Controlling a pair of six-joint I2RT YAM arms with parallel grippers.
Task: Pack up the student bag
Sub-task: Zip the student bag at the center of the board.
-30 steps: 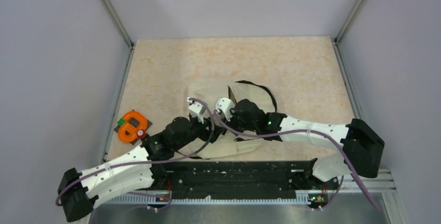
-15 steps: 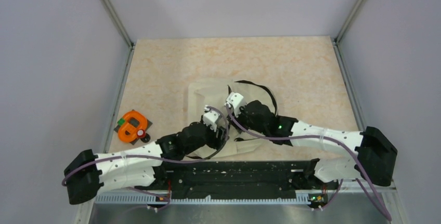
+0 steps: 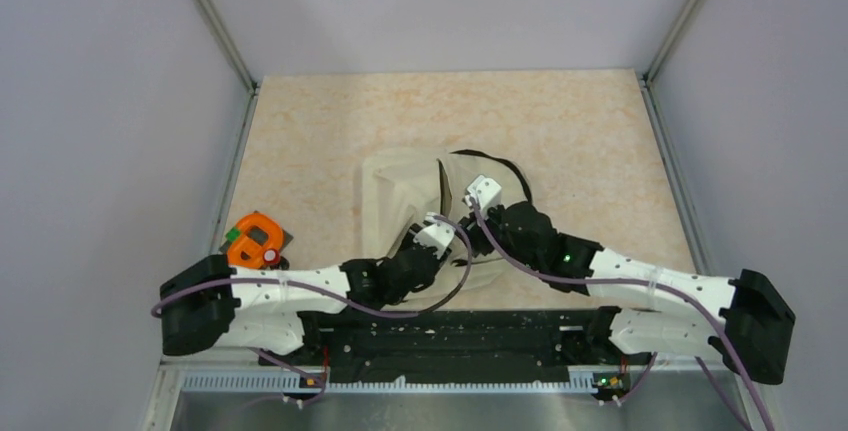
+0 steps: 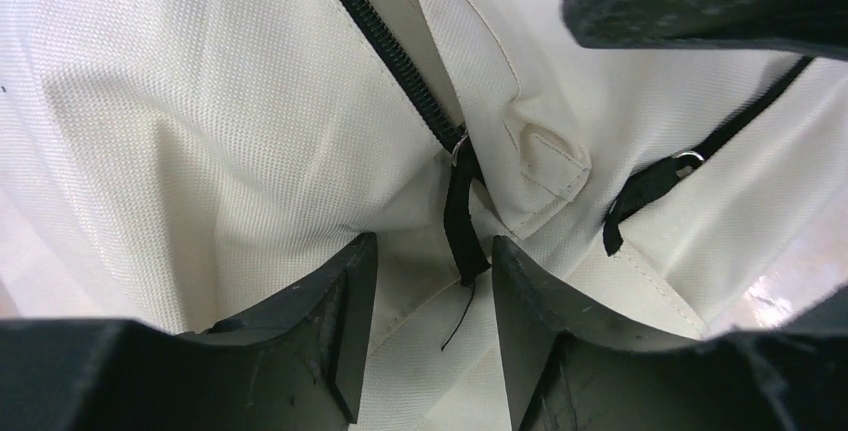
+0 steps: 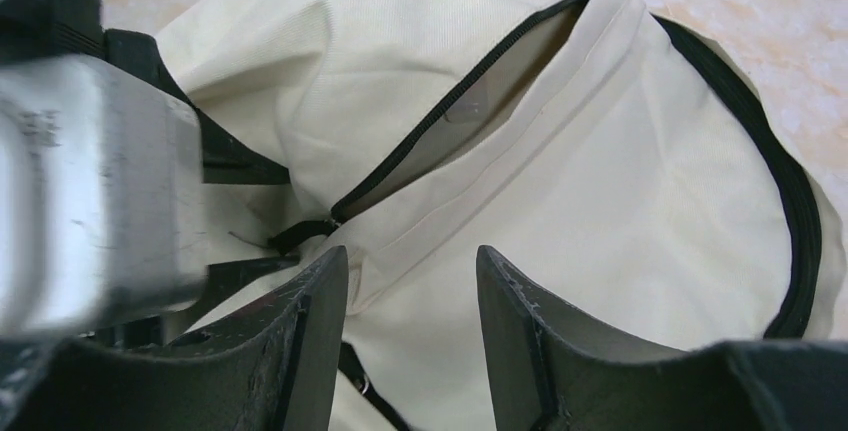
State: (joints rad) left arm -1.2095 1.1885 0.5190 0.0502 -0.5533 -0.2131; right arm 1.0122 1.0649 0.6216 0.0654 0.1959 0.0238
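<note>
— Where is the student bag (image 3: 405,191)?
— Lying crumpled on the table (image 3: 560,131), directly under both grippers. Its black zipper (image 5: 430,123) gapes partly undone just ahead of the right gripper (image 5: 412,251).
— And the fingers?
— The right gripper's stand apart over cream fabric. The left gripper (image 4: 432,246) is spread too, with the black zipper pull (image 4: 458,216) hanging between its fingers, not pinched.
— Anything else?
— An orange object (image 3: 253,240), well off to the left gripper's left.
</note>
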